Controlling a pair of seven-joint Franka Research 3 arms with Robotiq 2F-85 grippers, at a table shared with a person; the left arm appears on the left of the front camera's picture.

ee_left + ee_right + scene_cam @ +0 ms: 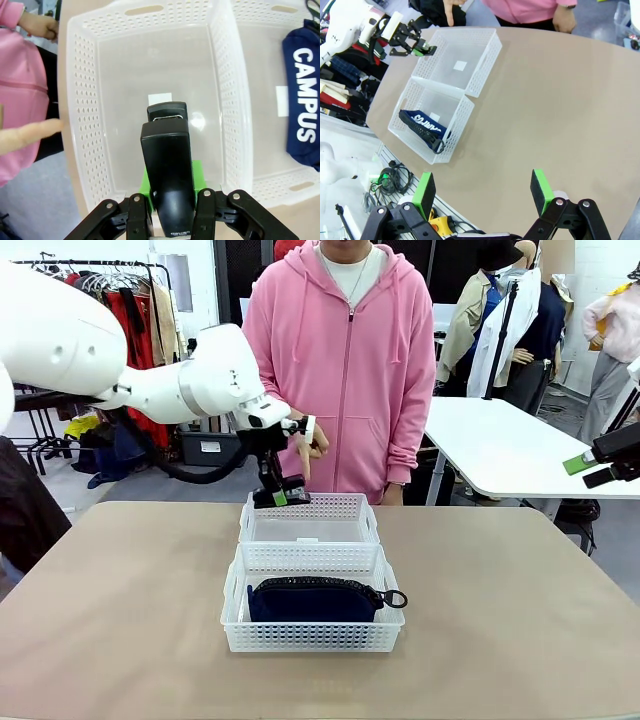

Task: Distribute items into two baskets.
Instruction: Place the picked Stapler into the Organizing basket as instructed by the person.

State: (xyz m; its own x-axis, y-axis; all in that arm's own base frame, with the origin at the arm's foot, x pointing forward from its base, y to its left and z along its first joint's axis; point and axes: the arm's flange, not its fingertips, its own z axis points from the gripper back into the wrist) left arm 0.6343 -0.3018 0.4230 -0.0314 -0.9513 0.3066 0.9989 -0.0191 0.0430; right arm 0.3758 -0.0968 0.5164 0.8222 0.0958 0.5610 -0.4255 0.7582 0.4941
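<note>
My left gripper [279, 494] is shut on a small black stapler [167, 160], hovering over the far white basket [355, 508] near its left rim. That basket [85, 100] has nothing in it. In the near basket [300, 638] a dark navy pouch [312, 601] stands on edge; its side [301, 95] reads CAMPUS. From the right wrist I see both baskets, the pouch [421, 127] and the left gripper [420, 48] far off. My right gripper [482, 192] stands open, high above the table's right side, with nothing between its fingers; its tip [590, 465] shows at the front view's right edge.
A person in a pink hoodie [345, 370] stands at the far side, one hand [312, 445] close behind my left gripper, a finger [30, 137] beside the far basket. The tan table [500, 620] lies bare around the baskets.
</note>
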